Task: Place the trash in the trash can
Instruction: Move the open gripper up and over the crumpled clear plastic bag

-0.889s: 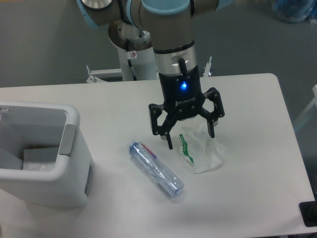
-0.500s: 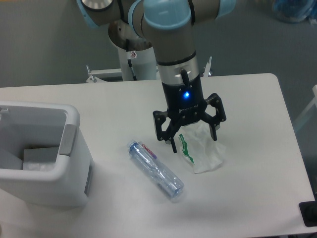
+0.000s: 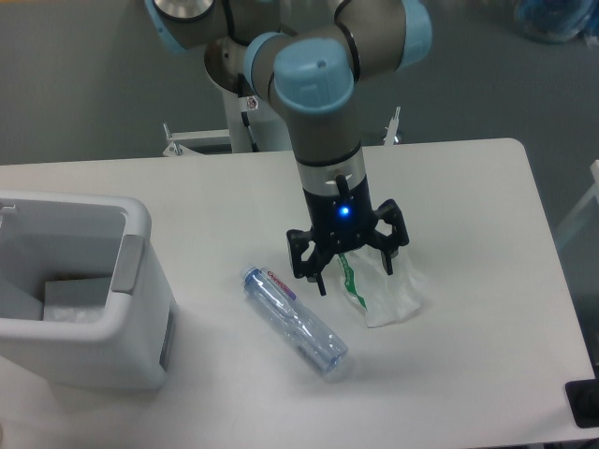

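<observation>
Dropping lower, the gripper [image 3: 354,279] now straddles the wrapper [image 3: 388,292] mid-table, jaws spread and apparently not yet touching; bottle [image 3: 295,321] and trash can [image 3: 140,281] wait.

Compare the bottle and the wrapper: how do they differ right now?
The crushed bottle is long and lies diagonally on the table, clear of the arm; the wrapper is a crumpled heap directly under the open gripper. The bottle's label is red-blue; the wrapper has a green strip. Both are clear plastic, outside the trash can.
</observation>
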Robot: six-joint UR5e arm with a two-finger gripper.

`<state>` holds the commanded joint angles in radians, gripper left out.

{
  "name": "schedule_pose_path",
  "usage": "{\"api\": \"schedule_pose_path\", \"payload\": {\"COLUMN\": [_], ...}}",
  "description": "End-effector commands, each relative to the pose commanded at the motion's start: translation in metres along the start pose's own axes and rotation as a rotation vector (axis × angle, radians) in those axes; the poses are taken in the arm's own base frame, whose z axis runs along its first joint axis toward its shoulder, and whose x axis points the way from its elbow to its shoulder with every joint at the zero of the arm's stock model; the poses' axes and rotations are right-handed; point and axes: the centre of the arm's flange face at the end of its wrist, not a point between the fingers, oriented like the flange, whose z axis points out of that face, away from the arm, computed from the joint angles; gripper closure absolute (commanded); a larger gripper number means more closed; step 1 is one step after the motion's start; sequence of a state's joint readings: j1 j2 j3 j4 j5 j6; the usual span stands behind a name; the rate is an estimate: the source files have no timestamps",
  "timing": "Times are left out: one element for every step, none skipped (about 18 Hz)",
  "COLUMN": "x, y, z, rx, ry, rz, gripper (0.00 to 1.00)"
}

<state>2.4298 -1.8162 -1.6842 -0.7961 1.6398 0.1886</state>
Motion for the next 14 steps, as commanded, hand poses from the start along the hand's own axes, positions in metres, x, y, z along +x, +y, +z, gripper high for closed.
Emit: {"api": "schedule_pose_path", "payload": {"x": [-0.002, -0.009, -0.013, -0.015, -0.021, -0.03, -0.038, -0.047, -0.056, -0.066, -0.076, -0.083, -0.092, -0.104], "y": [0.005, 0.011, 0.019, 0.027, 0.032, 0.036, 0.037, 0.038, 0.042, 0.046, 0.049, 0.052, 0.056, 0.058], "z": [0.005, 0.013, 0.022, 0.028, 0.033, 0.036, 0.037, 0.038, 0.043, 0.048, 0.054, 0.064, 0.069, 0.072], "rx": [-0.014, -0.035, -0.057, -0.077, -0.093, -0.107, -0.111, -0.115, -0.123, -0.132, -0.146, -0.163, -0.171, -0.172], "ry": [0.0, -0.002, -0.001, -0.002, -0.004, -0.011, -0.015, -0.018, -0.02, -0.022, -0.018, -0.01, -0.001, 0.0], "rz": [0.0, 0.024, 0.058, 0.083, 0.08, 0.066, 0.054, 0.042, 0.028, 0.037, 0.091, 0.16, 0.211, 0.254], "gripper": [0.0, 0.0, 0.0, 0.0, 0.0, 0.0, 0.0, 0.0, 0.0, 0.0, 0.0, 0.0, 0.0, 0.0]}}
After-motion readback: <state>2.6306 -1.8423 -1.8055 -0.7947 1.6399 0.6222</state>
